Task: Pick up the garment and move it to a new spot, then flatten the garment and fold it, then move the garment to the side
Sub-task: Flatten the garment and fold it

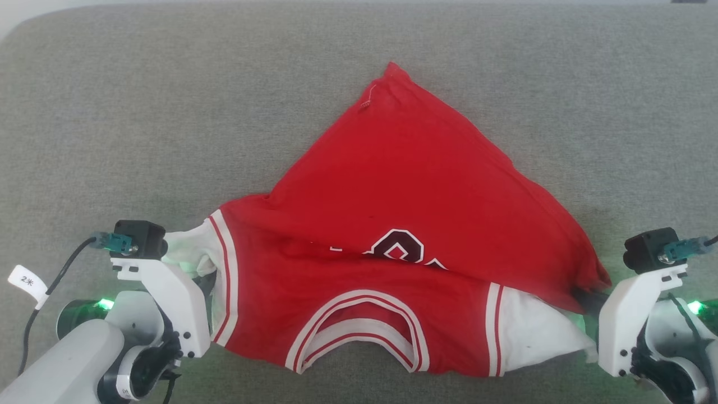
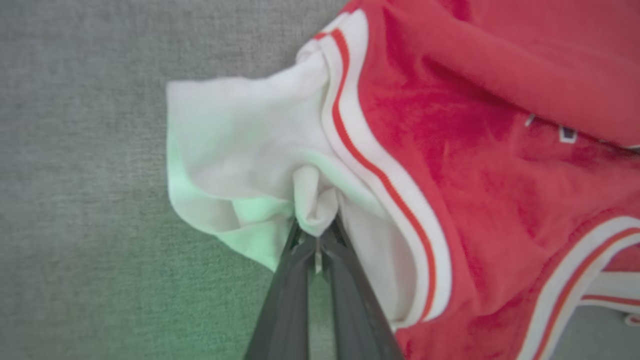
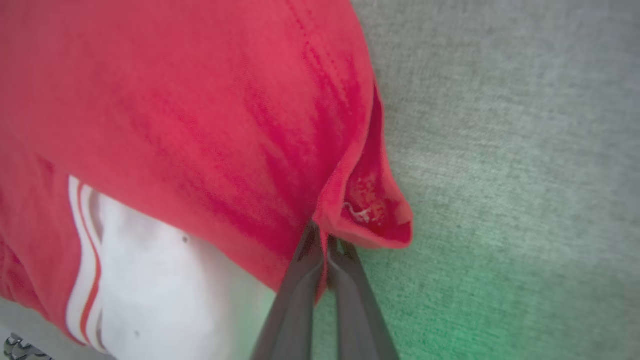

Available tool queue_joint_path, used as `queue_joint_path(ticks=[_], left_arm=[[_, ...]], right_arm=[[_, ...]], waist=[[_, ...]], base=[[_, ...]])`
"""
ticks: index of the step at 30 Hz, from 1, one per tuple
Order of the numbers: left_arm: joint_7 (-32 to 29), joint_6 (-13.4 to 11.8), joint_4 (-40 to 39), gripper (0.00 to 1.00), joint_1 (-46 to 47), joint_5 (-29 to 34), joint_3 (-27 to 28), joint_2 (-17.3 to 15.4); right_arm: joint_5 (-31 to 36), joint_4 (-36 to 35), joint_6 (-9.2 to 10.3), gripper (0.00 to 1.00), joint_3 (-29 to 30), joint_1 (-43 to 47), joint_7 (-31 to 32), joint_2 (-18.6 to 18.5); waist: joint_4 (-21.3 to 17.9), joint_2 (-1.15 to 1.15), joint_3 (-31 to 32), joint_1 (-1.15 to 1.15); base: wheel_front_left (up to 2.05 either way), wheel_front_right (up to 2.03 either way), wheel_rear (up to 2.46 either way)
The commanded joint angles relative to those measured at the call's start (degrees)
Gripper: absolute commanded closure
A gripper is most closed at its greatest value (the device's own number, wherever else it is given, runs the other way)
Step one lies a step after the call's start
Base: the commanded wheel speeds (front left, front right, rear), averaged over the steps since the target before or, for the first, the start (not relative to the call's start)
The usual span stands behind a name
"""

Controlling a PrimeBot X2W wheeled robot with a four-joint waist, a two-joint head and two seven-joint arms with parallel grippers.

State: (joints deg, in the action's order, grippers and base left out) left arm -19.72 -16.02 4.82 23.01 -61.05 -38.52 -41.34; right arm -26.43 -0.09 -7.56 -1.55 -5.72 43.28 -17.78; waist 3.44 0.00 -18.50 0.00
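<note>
The garment [image 1: 404, 213], a red jersey with white sleeves and striped trim, lies crumpled on the grey surface with its collar toward me and a red flap folded over the number. My left gripper [image 2: 316, 235] is shut on a pinch of the white sleeve [image 2: 240, 145]. In the head view that gripper [image 1: 205, 280] sits at the garment's left edge. My right gripper [image 3: 322, 240] is shut on the garment's red hem corner [image 3: 375, 210], beside the other white sleeve [image 3: 165, 280]. From above, the right gripper [image 1: 586, 300] meets the garment's right edge.
A grey fabric surface [image 1: 140, 112] spreads under and around the garment, with its rounded far-left corner [image 1: 33, 25] near the frame's top. A black cable with a white tag [image 1: 28, 283] hangs by my left wrist.
</note>
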Motion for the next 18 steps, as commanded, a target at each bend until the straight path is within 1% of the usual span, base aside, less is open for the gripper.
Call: queue_joint_path(ticks=[1, 2, 4, 6, 10, 12, 18], left_arm=[[0.13, 0.18, 0.27, 1.0, -0.29, -0.48, -0.14, 0.14], [0.13, 0.21, 0.37, 1.0, -0.27, -0.49, -0.17, 0.14], [0.15, 0.23, 0.42, 1.0, -0.26, -0.5, -0.18, 0.17], [0.21, 0.24, 0.48, 1.0, -0.32, -0.54, -0.2, 0.21], [0.36, 0.08, 0.48, 1.0, -0.85, -0.63, -0.31, 0.27], [0.43, -0.07, 0.32, 1.0, -1.09, -0.63, -0.43, 0.35], [0.38, -0.34, -0.28, 1.0, -1.25, -0.31, -0.86, 0.73]], right_arm=[[-0.17, 3.72, 0.13, 0.05, -1.2, 1.41, 0.63, 1.07], [-0.47, 3.89, 0.13, 0.0, -1.43, 0.83, 0.33, 1.21], [-0.58, 3.66, 0.13, 0.0, -1.44, 0.23, -0.11, 1.22], [-0.4, 2.27, 0.14, 0.0, -1.41, -0.34, -0.14, 0.2], [-1.2, -3.76, 0.1, 0.0, 0.21, -1.26, 0.08, -0.39], [-0.56, -7.02, 0.08, 0.0, 1.21, -1.67, 0.47, -0.71], [0.35, -14.13, 0.07, 0.0, 2.89, -4.13, 3.03, -0.1]], waist=[[-0.12, 0.0, -0.01, 0.0], [-0.19, 0.0, 0.02, 0.0], [-0.26, 0.0, 0.07, 0.0], [-0.28, 0.0, 0.25, 0.0], [-0.2, 0.0, 0.76, 0.0], [-0.1, 0.0, 1.0, 0.0], [0.87, 0.0, 1.35, 0.0]], base=[[0.0, 0.0, 0.0], [0.0, 0.0, 0.0], [0.0, 0.0, 0.0], [0.0, 0.0, 0.0], [0.0, 0.0, 0.0], [0.0, 0.0, 0.0], [0.0, 0.0, 0.0]])
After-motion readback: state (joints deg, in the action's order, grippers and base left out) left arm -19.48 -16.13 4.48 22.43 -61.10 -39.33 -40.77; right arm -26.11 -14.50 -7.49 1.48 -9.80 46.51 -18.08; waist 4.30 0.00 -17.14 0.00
